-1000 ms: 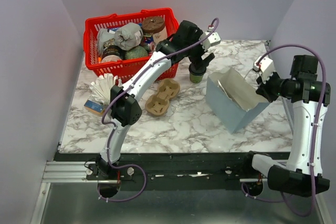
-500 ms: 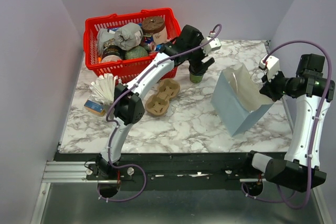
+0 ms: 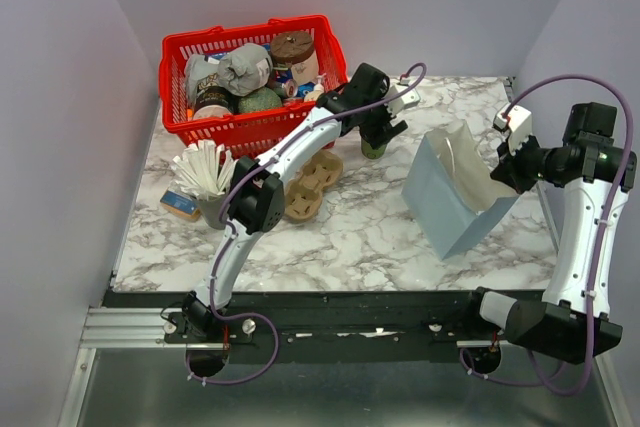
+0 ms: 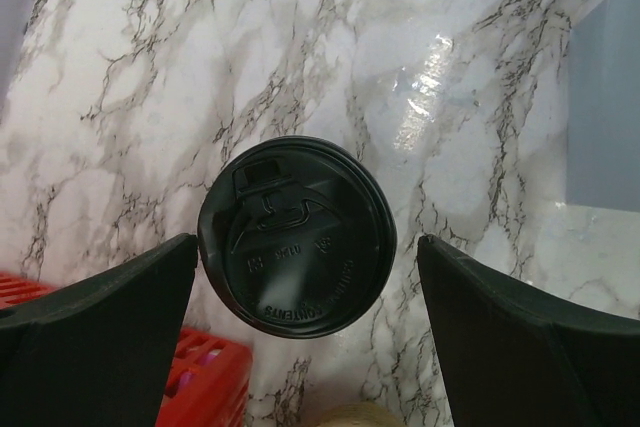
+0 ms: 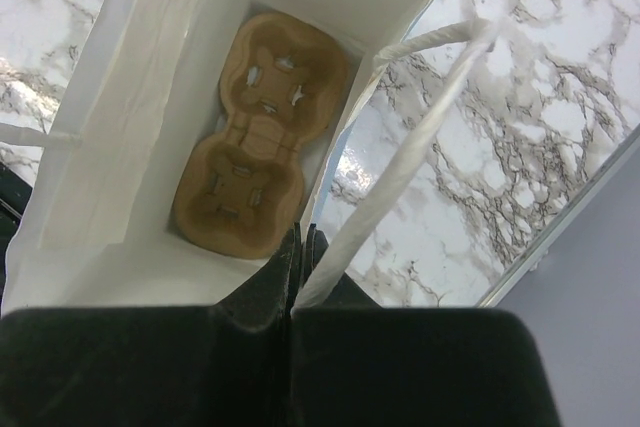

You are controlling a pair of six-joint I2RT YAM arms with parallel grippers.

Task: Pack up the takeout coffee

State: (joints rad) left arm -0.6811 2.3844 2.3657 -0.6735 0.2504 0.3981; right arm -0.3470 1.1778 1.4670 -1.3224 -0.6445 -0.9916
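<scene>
The takeout coffee (image 3: 374, 150), a green cup under a black lid (image 4: 297, 237), stands on the marble table right of the red basket. My left gripper (image 3: 378, 133) hovers over it, open (image 4: 307, 252), with one finger (image 4: 100, 322) on each side of the lid and apart from it. My right gripper (image 3: 503, 169) is shut on the rim of the blue-grey paper bag (image 3: 445, 202) and holds it upright and open. In the right wrist view its jaws (image 5: 300, 242) pinch the bag's wall beside the white handle (image 5: 420, 137). A brown cardboard carrier (image 5: 260, 137) lies in the bag's bottom.
A red basket (image 3: 240, 127) of mixed items stands at the back left. A second brown carrier (image 3: 312, 179) lies on the table by my left arm. A grey cup of white stirrers (image 3: 203, 172) and a small box (image 3: 180, 205) stand at the left edge.
My right gripper kept hold of the bag's rim, and the bag still stands upright. My left arm moved down, its gripper staying over the cup.
</scene>
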